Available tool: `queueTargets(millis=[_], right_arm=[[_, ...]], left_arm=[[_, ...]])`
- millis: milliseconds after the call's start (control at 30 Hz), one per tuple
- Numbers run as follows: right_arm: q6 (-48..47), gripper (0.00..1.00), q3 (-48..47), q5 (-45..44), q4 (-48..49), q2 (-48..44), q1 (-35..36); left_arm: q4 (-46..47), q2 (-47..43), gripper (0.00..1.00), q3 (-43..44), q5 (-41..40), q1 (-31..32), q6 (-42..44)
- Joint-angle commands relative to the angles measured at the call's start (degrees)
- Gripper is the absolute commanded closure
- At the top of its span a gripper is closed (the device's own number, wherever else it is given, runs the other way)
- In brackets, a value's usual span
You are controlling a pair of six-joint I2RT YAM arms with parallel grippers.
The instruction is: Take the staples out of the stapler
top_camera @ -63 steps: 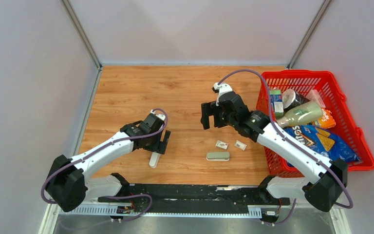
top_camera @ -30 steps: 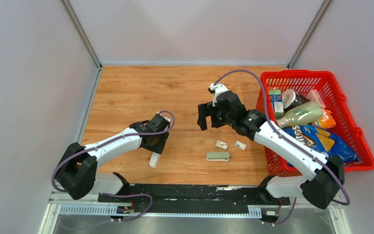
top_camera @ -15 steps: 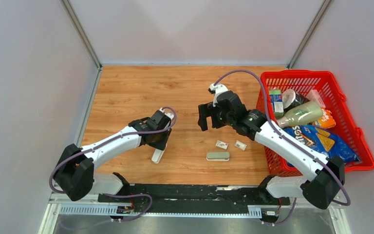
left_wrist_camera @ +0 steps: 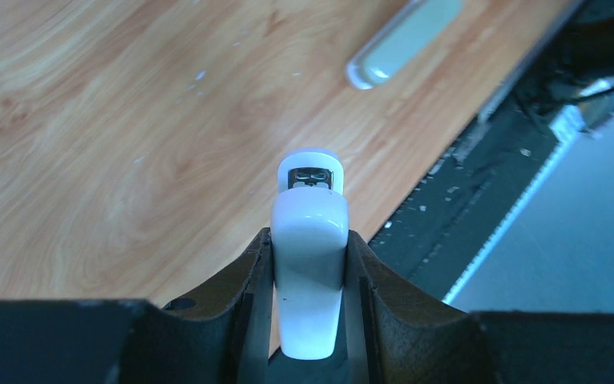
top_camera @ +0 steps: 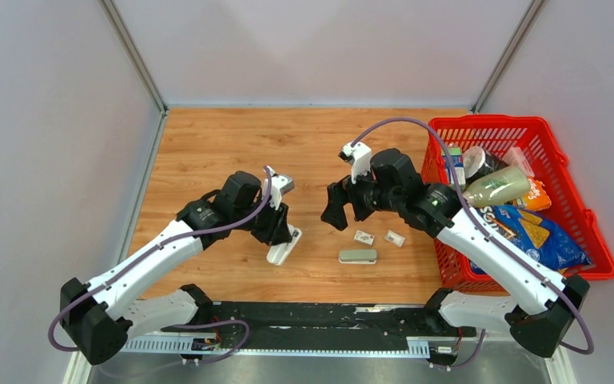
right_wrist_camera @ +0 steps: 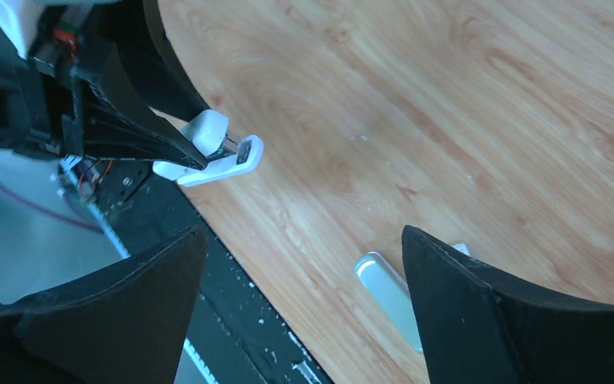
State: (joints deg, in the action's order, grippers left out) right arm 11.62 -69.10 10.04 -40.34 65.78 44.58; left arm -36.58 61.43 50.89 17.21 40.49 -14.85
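Note:
My left gripper point(top_camera: 278, 228) is shut on the white stapler point(top_camera: 283, 246), which hangs tilted above the table's near middle. In the left wrist view the stapler point(left_wrist_camera: 309, 232) sits squeezed between both fingers point(left_wrist_camera: 236, 288), with its metal front end pointing away and down. The right wrist view shows the stapler point(right_wrist_camera: 217, 154) at upper left, clamped in the other gripper. My right gripper point(top_camera: 337, 213) hovers open a short way right of the stapler, nothing between its fingers point(right_wrist_camera: 496, 312). The staples are hidden from view.
A grey-green pill-shaped bar point(top_camera: 357, 256) lies near the front edge, right of the stapler. Two small white packets point(top_camera: 364, 238) lie just behind it. A red basket point(top_camera: 520, 122) full of groceries stands at the right. The black rail point(top_camera: 328, 316) runs along the near edge.
My left gripper has closed on the stapler, lifted it off the table and swung it to the right. The right gripper has risen and moved slightly towards it.

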Motion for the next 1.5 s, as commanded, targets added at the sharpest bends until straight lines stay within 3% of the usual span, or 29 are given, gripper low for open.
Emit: queueTargets(millis=[0, 300, 567, 900, 1467], right_arm=[[-3.97, 0.06, -2.62, 11.21, -1.76, -1.0, 0.6], [-9.15, 0.13, -4.28, 18.07, -1.5, -1.97, 6.57], [-9.51, 0.33, -5.69, 22.73, 1.05, 1.1, 9.65], [-10.74, 0.41, -6.66, 23.97, 2.02, 3.21, 12.9], [-9.42, 0.69, -4.03, 27.48, 5.27, 3.04, 14.57]], left_arm=[[2.82, -3.5, 1.0, 3.68, 15.63, 0.29, 3.77], [4.94, -8.34, 1.0, 2.46, 30.51, 0.29, 6.24], [9.41, -11.33, 1.0, 0.88, 37.8, 0.29, 6.15], [11.53, -12.82, 1.0, -0.27, 40.44, 0.29, 5.45], [15.13, -15.37, 1.0, -1.32, 41.32, 0.29, 3.6]])
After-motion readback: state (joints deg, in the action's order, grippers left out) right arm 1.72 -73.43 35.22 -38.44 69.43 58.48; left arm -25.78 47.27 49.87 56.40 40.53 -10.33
